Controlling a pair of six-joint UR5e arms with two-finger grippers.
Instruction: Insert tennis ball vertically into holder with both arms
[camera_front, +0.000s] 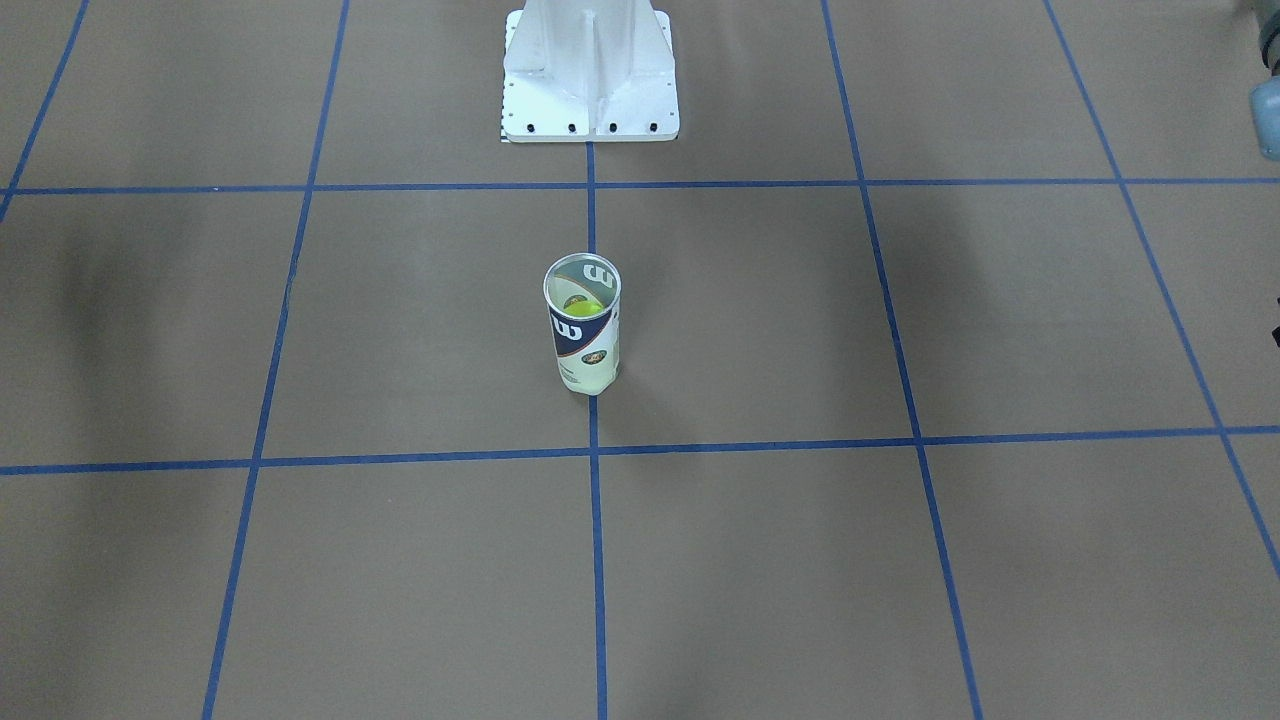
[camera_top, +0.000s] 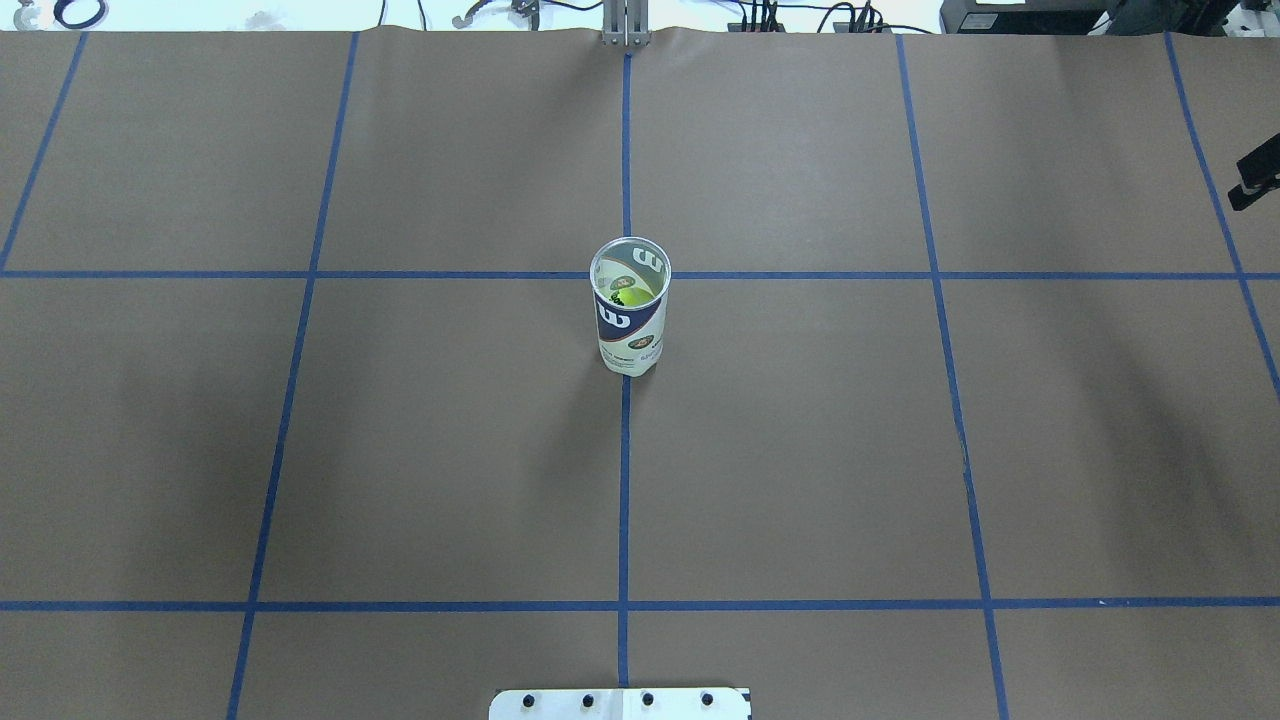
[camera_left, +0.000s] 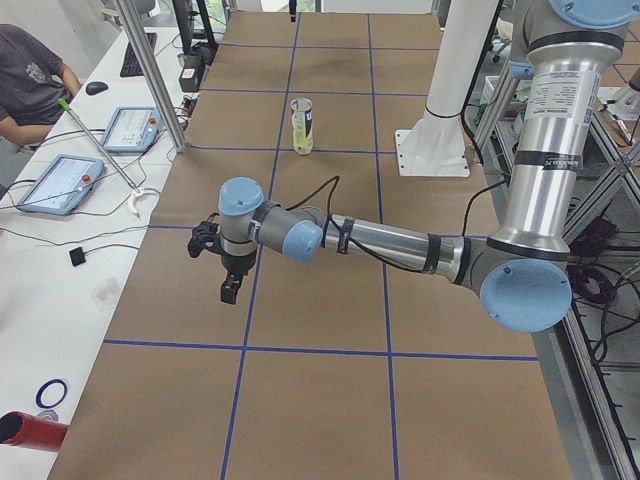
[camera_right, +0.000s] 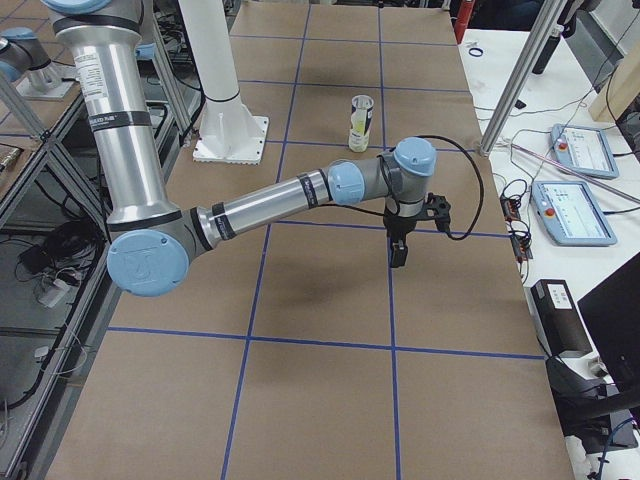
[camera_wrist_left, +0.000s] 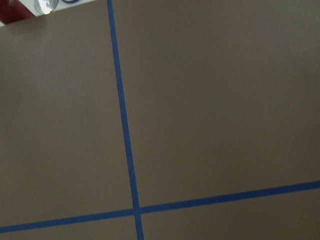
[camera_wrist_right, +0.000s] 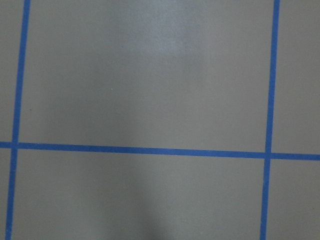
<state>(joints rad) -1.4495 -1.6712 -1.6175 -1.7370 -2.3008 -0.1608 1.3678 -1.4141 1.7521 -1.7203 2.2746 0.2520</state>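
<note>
At the middle of the brown-paper table (camera_top: 420, 450), the holder (camera_top: 630, 305) stands upright on the blue tape centre line (camera_top: 624, 480). Its open mouth faces up, and a yellow-green tennis ball (camera_top: 628, 296) shows down inside it. The left arm (camera_left: 380, 240) and the right arm (camera_right: 270, 205) stretch out low toward opposite ends of the table, both well apart from the holder. The left gripper (camera_left: 229, 293) hangs fingers-down above the paper, close to a tape line. The right gripper (camera_right: 397, 256) hangs the same way at the other end. Only the side views show them properly, and both are wide open. Both wrist views show paper and tape lines, the left one also a red object and the white surface past the paper's edge. The white pedestal base (camera_front: 590, 70) stands on the robot's side of the holder, on the same centre line.
</note>
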